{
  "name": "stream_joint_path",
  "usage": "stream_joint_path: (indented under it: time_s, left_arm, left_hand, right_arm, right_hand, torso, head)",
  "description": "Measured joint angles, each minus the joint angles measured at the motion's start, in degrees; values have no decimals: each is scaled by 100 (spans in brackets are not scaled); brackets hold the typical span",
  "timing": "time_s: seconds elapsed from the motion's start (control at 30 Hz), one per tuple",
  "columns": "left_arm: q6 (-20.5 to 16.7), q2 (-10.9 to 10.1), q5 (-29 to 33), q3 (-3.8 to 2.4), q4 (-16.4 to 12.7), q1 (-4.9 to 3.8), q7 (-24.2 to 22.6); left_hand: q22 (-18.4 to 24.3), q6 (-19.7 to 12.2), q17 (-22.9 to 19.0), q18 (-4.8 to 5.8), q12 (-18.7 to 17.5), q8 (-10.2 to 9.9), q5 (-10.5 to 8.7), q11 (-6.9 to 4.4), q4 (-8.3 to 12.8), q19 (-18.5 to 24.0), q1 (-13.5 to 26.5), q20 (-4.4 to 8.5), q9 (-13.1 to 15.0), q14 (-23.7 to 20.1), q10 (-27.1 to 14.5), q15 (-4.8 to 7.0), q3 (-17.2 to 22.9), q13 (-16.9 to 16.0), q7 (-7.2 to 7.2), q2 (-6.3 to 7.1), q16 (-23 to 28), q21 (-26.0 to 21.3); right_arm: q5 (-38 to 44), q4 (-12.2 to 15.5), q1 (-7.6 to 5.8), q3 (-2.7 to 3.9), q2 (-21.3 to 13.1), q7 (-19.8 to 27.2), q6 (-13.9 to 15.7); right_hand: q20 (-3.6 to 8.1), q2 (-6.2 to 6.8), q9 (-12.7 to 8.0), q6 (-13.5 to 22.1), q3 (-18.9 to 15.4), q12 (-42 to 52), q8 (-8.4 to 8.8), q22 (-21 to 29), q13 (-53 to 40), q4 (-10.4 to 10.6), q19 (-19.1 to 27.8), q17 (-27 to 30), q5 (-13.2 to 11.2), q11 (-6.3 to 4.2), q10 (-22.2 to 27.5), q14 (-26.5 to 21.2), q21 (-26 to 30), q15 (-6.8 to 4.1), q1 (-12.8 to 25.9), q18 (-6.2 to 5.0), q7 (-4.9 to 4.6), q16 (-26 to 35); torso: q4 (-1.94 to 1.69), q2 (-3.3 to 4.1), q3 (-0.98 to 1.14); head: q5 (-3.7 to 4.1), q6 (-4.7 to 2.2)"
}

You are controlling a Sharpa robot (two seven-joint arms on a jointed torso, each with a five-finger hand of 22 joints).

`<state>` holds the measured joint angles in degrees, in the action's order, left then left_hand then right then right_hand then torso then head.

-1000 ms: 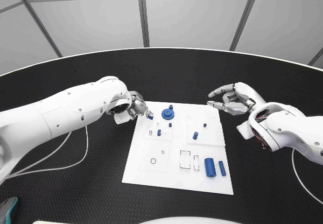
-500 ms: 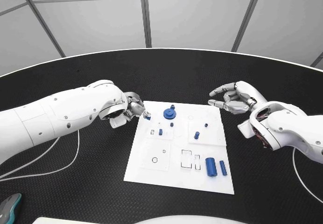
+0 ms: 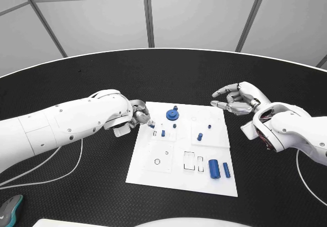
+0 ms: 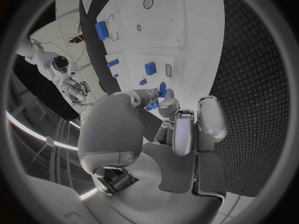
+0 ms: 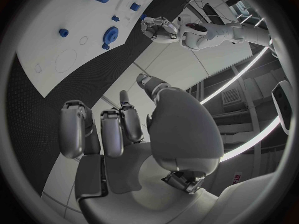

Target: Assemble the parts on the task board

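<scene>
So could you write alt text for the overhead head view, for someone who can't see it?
A white task board with small blue parts lies on a black table. The left robot hand pinches a blue piece at the board's edge; the right robot hand hovers empty beyond its far corner.

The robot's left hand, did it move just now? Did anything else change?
Yes. The left hand slid a little along the task board's left edge toward the robot, keeping a small blue part pinched at its fingertips. The right hand stayed beside the board's far right corner, holding nothing. The other parts stayed put.
</scene>
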<state>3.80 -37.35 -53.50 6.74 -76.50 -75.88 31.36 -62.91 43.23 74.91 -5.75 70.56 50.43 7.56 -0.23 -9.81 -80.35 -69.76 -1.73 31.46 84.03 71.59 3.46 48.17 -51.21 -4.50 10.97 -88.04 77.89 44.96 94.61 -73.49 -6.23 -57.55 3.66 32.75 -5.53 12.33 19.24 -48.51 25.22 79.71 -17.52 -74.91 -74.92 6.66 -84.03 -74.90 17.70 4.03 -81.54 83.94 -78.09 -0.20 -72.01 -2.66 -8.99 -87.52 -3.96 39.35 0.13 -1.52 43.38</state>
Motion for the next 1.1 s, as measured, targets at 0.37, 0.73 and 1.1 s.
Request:
stream_joint_path:
  time_s: [0.37, 0.73, 1.1]
  left_arm:
    - [75, 85, -132, 22, 22, 186, 62]
    - [177, 115, -209, 23, 31, 212, 123]
    - [219, 130, -215, 23, 30, 215, 144]
  left_hand:
    - [1, -1, 0, 0, 0, 19, 21, 2, 1, 0, -1, 0, 0, 0, -2, 0, 0, -12, -1, -1, 0, 0]
    - [-7, 0, 0, 0, 0, 21, 44, -19, 1, 0, -1, 0, 1, 0, 19, -1, 0, -30, 0, -1, 0, 0]
    - [-13, 0, -1, 0, 21, 16, 44, 2, 1, 1, -1, 0, 290, 0, 38, -1, 0, -44, 1, -1, 0, 0]
  right_arm:
    - [0, -5, 0, 0, 2, 9, -8]
    - [0, -8, 1, 0, 6, 14, -11]
    - [0, -7, 1, 0, 2, 13, -13]
  right_hand:
    - [0, 0, 0, 0, 0, 0, 0, 0, 1, 0, 0, 0, 0, 0, 0, 0, 0, 0, 0, 0, 0, 0]
    - [0, 0, 0, 0, 0, 0, 1, 0, 1, 0, 0, -3, 0, 0, 0, 0, 0, 0, 0, 0, 0, 0]
    - [0, 0, 0, 0, 0, 0, 1, 0, 1, 0, 0, -4, 0, 0, 0, 0, 0, 0, 0, 0, 0, 0]
  torso:
    - [6, 10, -3]
    - [1, 13, -2]
    - [0, 13, -2]
  head:
    - [25, 15]
    - [30, 36]
    - [34, 46]
